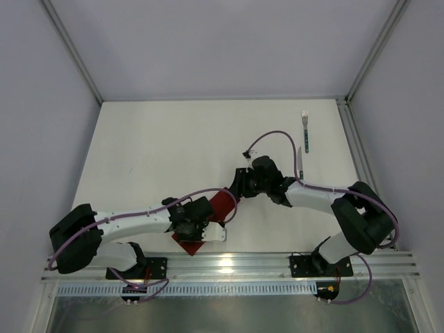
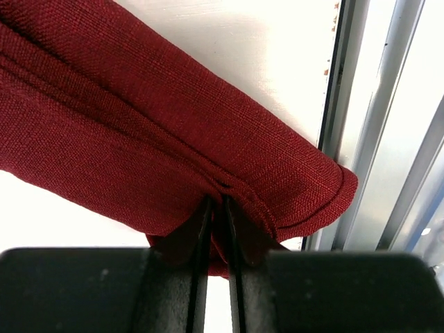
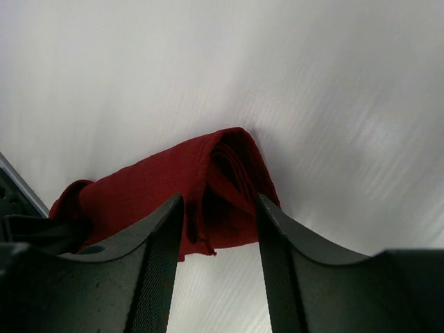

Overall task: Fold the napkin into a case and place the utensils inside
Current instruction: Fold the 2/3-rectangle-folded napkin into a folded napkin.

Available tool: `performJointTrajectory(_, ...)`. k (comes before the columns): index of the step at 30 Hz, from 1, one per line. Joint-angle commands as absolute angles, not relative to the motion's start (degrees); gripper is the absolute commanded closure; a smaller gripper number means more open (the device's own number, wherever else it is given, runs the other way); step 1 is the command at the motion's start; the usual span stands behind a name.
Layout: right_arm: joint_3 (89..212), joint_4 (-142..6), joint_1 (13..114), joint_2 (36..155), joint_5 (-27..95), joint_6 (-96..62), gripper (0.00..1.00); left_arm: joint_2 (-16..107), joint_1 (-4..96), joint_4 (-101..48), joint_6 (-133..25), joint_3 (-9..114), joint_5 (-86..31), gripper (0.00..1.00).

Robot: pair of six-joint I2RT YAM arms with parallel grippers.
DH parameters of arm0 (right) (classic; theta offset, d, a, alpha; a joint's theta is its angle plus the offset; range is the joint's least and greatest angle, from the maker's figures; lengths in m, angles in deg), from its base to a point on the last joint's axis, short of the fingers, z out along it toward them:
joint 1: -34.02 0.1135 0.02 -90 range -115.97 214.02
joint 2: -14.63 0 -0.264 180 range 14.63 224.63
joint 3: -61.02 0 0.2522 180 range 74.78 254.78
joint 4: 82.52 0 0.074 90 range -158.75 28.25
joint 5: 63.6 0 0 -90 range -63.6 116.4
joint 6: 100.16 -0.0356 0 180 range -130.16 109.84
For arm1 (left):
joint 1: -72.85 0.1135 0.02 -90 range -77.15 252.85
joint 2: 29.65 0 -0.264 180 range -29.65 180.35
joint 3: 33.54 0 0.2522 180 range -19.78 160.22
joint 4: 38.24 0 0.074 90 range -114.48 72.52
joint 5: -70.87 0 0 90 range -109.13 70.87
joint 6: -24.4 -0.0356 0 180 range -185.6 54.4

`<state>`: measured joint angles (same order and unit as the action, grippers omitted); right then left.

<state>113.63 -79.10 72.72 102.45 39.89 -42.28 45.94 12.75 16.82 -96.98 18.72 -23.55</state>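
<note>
Folding step: the left gripper [image 2: 216, 202] pinches the napkin [image 2: 139, 118] at its near edge; the right gripper [image 3: 218, 201] straddles its far end, jaws apart. Next, probably closing the right gripper on that far end; the fork [image 1: 304, 119] and knife [image 1: 300, 164] lie beyond it.

White table [image 1: 159, 146]: folded dark red napkin [image 1: 222, 205] near the middle of the near edge; fork [image 1: 305, 130] and knife [image 1: 300, 164] lie along the right edge, towards the far right corner.

Napkin [image 1: 222, 205] near front edge; fork [image 1: 304, 128] and knife [image 1: 300, 163] back right
</note>
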Motion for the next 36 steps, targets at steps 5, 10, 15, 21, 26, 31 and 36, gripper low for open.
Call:
performJointTrajectory(5,119.60,-71.39,71.29,98.57,43.97,-34.69,0.46,49.97,9.75,9.63,-96.98,14.41,-9.57,0.85)
performJointTrajectory(10,119.87,-73.41,71.20,101.56,43.18,-35.47,0.46,51.99,9.48,3.57,-102.41,12.39,4.56,0.86)
performJointTrajectory(15,118.81,-76.23,71.20,100.77,41.34,-36.44,0.46,52.52,11.76,-7.14,-111.11,7.22,10.05,0.87)
performJointTrajectory(21,119.25,-73.24,71.20,98.22,38.89,-34.78,0.47,50.51,17.92,-15.43,-120.45,5.44,5.77,0.89)
performJointTrajectory(26,125.03,-69.64,71.81,97.86,37.91,-30.82,0.59,43.14,17.92,-9.72,-120.88,5.97,1.79,0.87)
performJointTrajectory(31,129.88,-72.18,74.19,105.94,41.59,-30.29,0.78,41.89,17.92,-7.96,-122.12,5.71,2.49,0.87)
performJointTrajectory(36,131.91,-76.21,77.96,111.66,42.48,-32.48,0.84,41.72,17.92,-8.39,-122.38,5.00,2.84,0.87)
